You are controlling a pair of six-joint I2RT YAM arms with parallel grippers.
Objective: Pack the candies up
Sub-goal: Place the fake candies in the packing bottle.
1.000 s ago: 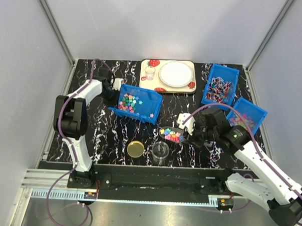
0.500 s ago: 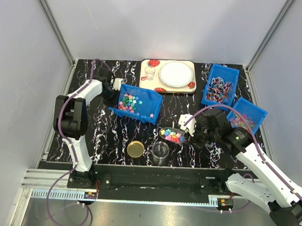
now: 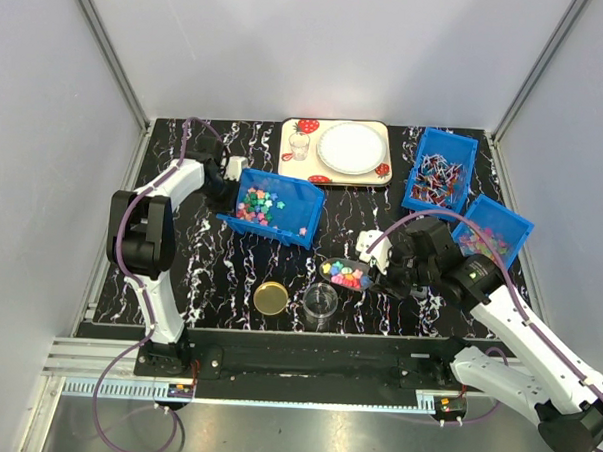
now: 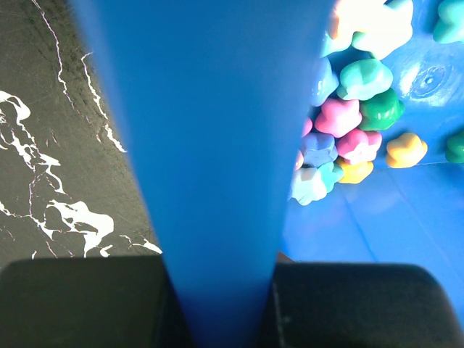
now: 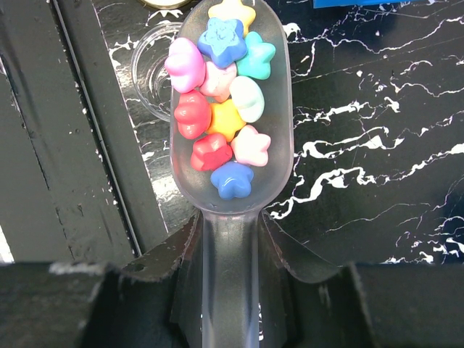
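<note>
Black marbled counter [image 3: 382,205], near edge: my right tool [image 3: 379,274] is clamped on the stiff handle of the scoop [image 5: 230,250], carrying candies [image 5: 221,119] I judge light and roll-prone beside the jar [image 3: 320,301], while my left tool [image 3: 230,171] pinches the blue bin [image 3: 293,200] wall.
</note>
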